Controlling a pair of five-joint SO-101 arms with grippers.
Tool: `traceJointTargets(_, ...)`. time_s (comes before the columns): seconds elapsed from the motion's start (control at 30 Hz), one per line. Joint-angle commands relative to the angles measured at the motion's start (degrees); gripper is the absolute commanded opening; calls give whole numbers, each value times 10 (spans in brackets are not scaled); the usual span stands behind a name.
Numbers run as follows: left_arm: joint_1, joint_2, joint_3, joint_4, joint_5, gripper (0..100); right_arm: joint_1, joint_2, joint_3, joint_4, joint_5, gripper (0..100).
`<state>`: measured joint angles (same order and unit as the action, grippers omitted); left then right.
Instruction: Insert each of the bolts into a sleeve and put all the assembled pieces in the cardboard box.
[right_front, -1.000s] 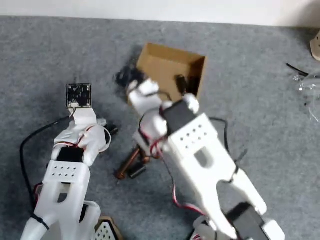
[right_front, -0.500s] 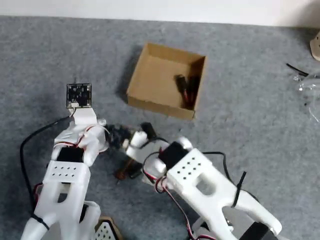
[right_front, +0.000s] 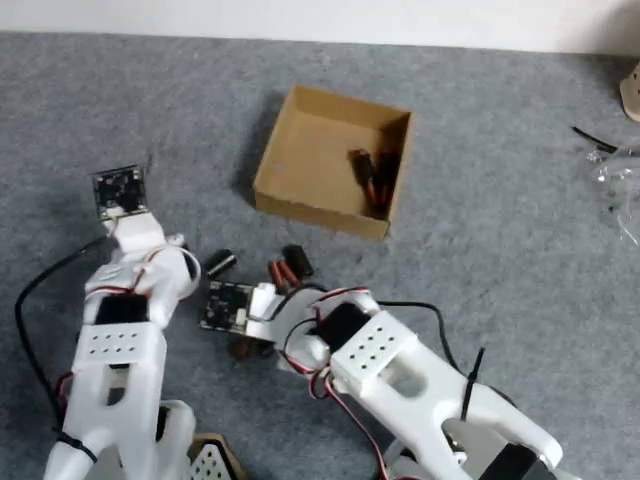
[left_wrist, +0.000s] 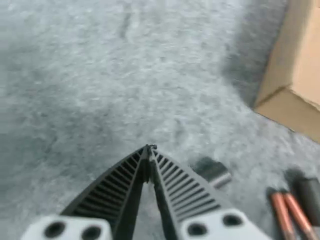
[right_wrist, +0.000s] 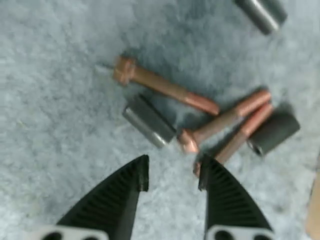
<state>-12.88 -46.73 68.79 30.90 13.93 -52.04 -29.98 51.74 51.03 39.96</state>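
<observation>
Bolts (right_wrist: 165, 89): three copper ones loose on the table (right_front: 520, 250), two side by side.
Sleeves (right_wrist: 149, 121): three dark ones scattered among them.
Cardboard box (right_front: 318, 212): beyond the pile, assembled pieces (right_front: 368, 175) inside.
Right gripper (right_wrist: 174, 172): over the pile, jaws apart, empty.
Left gripper (left_wrist: 149, 150): jaws pressed together, empty, near one sleeve.

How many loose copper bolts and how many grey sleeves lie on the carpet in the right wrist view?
Copper bolts: 3
Grey sleeves: 3
Total: 6
</observation>
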Motion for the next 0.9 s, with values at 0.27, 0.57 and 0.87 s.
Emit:
traceJointTargets(0.27, -111, 0, -100, 64, 47, 5, -54, 12, -5, -21, 33, 206)
traceJointTargets(0.57, -111, 0, -100, 64, 47, 5, -61, 143, -13, -51, 54, 207)
traceJointTargets(0.87, -111, 0, -100, 63, 46, 5, -61, 164, -14, -102, 57, 207)
